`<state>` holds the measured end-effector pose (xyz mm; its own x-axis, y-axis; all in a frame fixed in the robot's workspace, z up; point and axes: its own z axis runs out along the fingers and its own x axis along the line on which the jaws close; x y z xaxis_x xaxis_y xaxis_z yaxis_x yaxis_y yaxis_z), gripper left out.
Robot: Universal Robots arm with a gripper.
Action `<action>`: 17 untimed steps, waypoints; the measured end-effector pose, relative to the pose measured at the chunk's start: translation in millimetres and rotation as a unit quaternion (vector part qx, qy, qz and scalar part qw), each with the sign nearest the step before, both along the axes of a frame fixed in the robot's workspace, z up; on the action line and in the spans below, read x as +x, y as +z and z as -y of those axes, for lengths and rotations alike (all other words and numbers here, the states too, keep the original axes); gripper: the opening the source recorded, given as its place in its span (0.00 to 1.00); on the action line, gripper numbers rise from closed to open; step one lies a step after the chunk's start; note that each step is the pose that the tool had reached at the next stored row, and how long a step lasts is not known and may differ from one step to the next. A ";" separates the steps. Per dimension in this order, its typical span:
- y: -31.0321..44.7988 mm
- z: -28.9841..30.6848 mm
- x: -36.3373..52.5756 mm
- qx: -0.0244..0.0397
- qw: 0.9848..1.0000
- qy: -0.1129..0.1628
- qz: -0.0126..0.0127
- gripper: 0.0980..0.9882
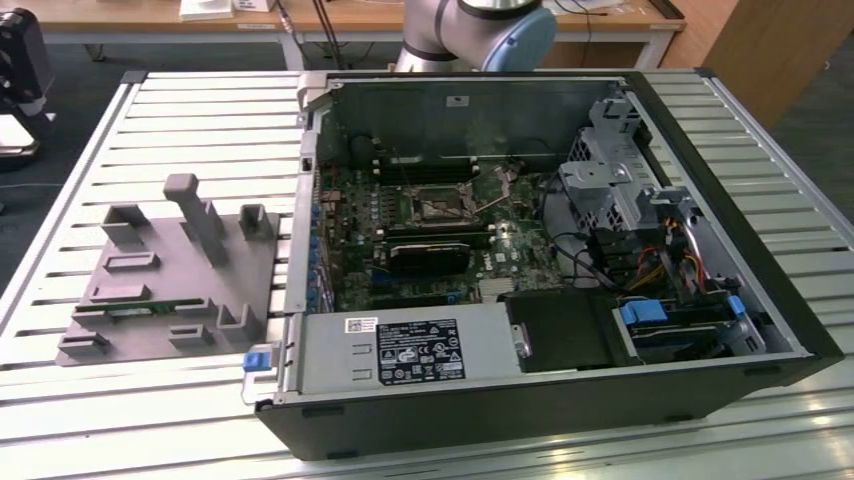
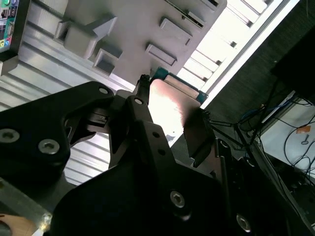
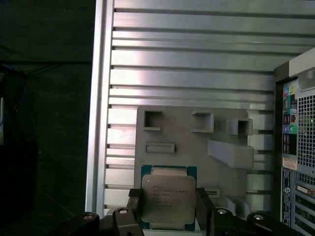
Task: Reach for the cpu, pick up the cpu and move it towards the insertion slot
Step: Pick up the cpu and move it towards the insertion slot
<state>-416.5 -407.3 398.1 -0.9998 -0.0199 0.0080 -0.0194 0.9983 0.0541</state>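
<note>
The gripper (image 3: 169, 214) pinched the cpu (image 3: 168, 196) by two opposite edges between its fingers (image 3: 135, 209), flat and clear above the grey tray (image 3: 182, 132), seemingly to spare its contact face; the insertion slot (image 1: 441, 205) lay well apart from that tray, inside the open computer case (image 1: 534, 415).

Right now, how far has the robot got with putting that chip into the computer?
Reaching and picking up look done: the gripper is closed on the cpu, which appears lifted above the grey tray in the first wrist view. In hand is the carry. Left: the insertion slot inside the open computer case sits empty in the exterior view, so the cpu has not reached it yet.
</note>
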 end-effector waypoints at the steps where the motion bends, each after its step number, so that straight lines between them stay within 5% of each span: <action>1: 0.0 0.0 2.8 0.000 1.000 0.000 0.000 0.48; 17: 0.0 0.0 34.0 0.000 1.000 0.000 0.000 0.48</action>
<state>-382.5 -407.3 398.1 -0.9998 -0.0199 0.0080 -0.0194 0.9983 0.0541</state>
